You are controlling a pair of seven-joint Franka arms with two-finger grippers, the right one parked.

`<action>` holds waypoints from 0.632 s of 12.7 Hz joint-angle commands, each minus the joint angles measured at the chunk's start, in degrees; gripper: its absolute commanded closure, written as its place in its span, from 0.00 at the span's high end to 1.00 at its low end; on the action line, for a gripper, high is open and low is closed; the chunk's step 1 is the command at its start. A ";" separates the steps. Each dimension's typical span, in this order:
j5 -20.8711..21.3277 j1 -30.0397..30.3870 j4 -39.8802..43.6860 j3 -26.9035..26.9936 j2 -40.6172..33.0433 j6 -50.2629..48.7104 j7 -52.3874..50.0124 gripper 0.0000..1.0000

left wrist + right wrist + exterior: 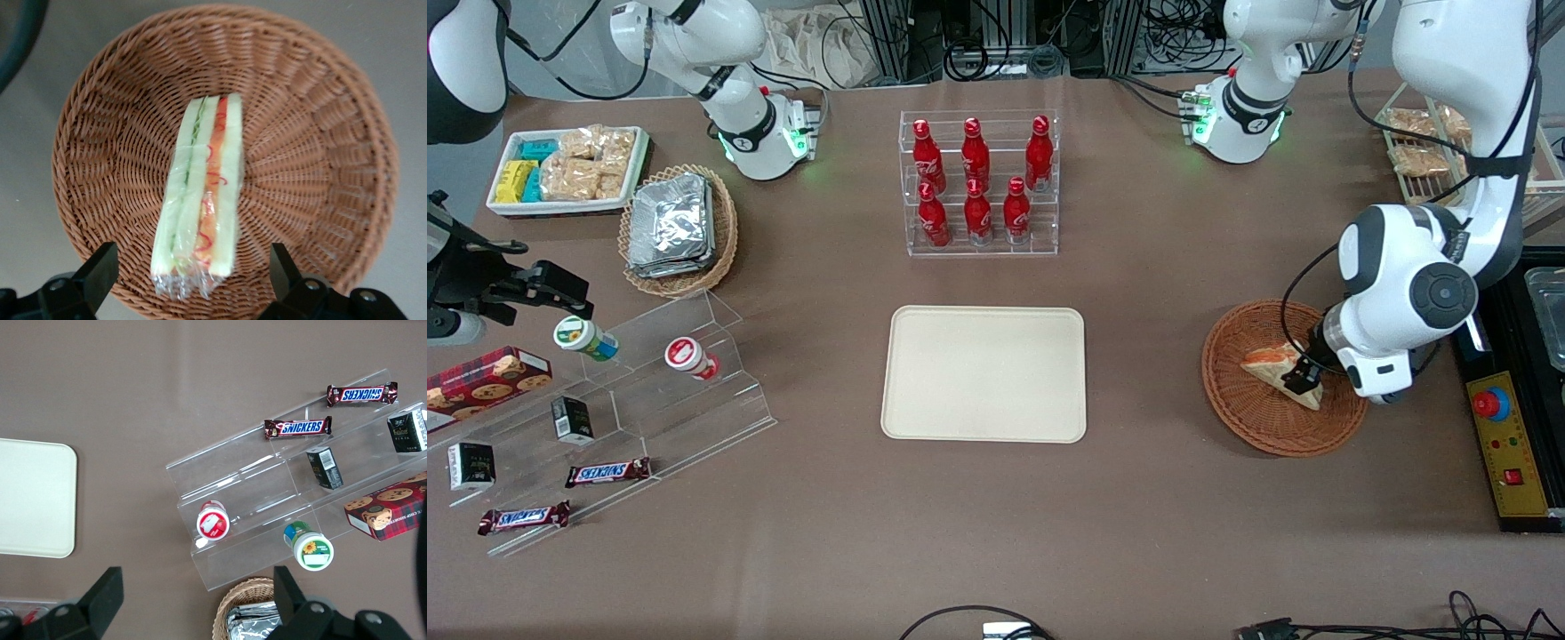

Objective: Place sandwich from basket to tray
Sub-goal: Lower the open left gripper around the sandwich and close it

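A: Wrist view first: where is the gripper (193, 277)?

B: Well above the basket (320, 120), fingers (100, 270) spread wide, one on each side of the sandwich's (200, 193) near end, touching nothing. The sandwich lies in the basket, wrapped in clear film, with green and orange filling lines.

A: From the front?

B: The gripper (1303, 378) sits over the sandwich (1272, 360), and the arm covers part of the basket (1245, 418) rim. The tray (984, 373) lies bare, well apart, toward the parked arm's end.

A: What else is around?

B: Six red bottles (975, 151) in a clear rack, farther from the camera than the tray. Two Snickers bars (607, 473), two small dark cartons and two round tubs on clear steps. A cookie box (485, 378) is cut off at the edge.
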 commanded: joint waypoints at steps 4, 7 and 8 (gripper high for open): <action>0.07 0.07 -2.03 0.92 2.95 4.86 -1.21 1.00; 0.07 -0.02 -1.51 0.92 4.02 6.44 -3.66 0.75; 0.16 0.06 -1.50 0.92 3.84 6.18 -3.58 0.18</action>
